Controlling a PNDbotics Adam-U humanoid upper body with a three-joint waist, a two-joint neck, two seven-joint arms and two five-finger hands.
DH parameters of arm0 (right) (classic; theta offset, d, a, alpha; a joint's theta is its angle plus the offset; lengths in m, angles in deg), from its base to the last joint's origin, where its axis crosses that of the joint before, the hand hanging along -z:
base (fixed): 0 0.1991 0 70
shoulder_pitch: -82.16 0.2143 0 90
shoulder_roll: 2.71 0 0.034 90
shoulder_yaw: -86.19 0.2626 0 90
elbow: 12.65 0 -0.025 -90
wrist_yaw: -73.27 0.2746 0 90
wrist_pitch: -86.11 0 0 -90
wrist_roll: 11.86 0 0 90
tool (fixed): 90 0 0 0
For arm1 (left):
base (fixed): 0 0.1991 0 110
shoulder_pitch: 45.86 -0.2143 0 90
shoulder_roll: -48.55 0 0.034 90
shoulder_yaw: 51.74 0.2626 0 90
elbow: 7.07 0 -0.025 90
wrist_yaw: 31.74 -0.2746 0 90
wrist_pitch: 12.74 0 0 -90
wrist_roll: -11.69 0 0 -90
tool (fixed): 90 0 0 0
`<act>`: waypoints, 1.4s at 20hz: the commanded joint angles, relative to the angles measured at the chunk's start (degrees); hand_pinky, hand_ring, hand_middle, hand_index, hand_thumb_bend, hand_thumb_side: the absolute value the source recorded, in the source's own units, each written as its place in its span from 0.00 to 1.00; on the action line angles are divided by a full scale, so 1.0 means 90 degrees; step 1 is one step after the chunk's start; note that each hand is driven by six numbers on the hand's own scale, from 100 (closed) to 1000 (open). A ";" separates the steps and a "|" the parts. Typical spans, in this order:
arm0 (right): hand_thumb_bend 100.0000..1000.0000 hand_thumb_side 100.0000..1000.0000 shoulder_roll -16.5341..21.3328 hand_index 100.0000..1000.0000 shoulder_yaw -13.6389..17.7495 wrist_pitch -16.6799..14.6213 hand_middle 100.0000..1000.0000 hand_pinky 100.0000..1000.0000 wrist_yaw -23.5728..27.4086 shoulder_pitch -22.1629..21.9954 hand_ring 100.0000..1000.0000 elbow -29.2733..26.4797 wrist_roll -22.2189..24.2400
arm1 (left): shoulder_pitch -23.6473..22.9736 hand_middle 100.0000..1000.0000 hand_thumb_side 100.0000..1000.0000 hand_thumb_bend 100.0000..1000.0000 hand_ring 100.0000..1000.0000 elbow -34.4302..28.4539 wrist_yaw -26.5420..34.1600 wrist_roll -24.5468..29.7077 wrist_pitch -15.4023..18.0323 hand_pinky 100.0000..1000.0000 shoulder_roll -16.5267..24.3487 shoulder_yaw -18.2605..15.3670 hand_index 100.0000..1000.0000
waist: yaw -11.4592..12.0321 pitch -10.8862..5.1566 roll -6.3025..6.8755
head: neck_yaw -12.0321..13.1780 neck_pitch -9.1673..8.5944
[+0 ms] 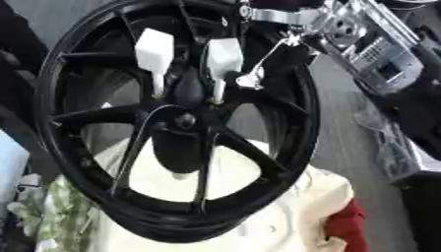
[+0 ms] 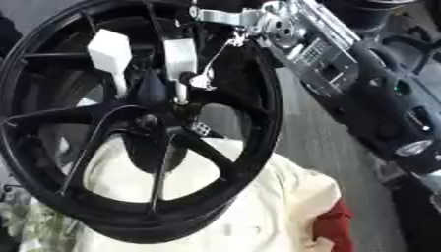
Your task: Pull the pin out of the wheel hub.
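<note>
A large black spoked wheel [image 1: 289, 98] stands tilted and fills most of both views. Two pins with white flat handles stick up out of its hub [image 1: 183, 120]: the left pin [image 1: 155, 53] and the right pin [image 1: 225, 58]. My right arm [image 2: 314, 47], silver and black, comes in from the upper right across the rim. My right hand [image 2: 203, 78] sits right beside the right pin's shaft, with a thin silver link running down to it. The hand is dark against the dark wheel, so its grip is hidden. My left hand does not show.
The wheel rests on a cream cloth [image 1: 293, 211]. A red cloth [image 1: 349, 224] lies at the lower right and a green-and-white patterned thing [image 1: 51, 211] at the lower left. Grey surface [image 1: 344, 128] runs along the right of the wheel.
</note>
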 commanded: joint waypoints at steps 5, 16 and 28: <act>0.01 0.13 0.0205 0.38 0.0319 0.0167 0.18 0.76 0.0362 0.0133 0.53 -0.0261 0.0028 | 0.0025 0.67 0.64 0.26 0.74 -0.0077 -0.0036 0.0011 0.0006 0.82 0.0064 -0.0034 0.71 | -0.0011 -0.0104 0.0063 | -0.0022 -0.0047; 0.00 0.13 0.0370 0.36 0.0726 0.0530 0.15 0.76 0.0997 0.0191 0.52 -0.0633 0.0017 | 0.0028 0.67 0.65 0.26 0.74 -0.0079 -0.0039 0.0030 -0.0001 0.82 0.0079 -0.0028 0.71 | -0.0048 -0.0112 0.0075 | -0.0039 -0.0062; 0.00 0.00 0.1172 0.36 0.2223 0.1196 0.14 0.78 0.2628 -0.0212 0.50 -0.1268 -0.1354 | -0.0031 0.67 0.64 0.26 0.74 -0.0101 -0.0046 -0.0024 0.0016 0.82 0.0107 -0.0094 0.71 | -0.0262 -0.0220 0.0122 | 0.0045 0.0009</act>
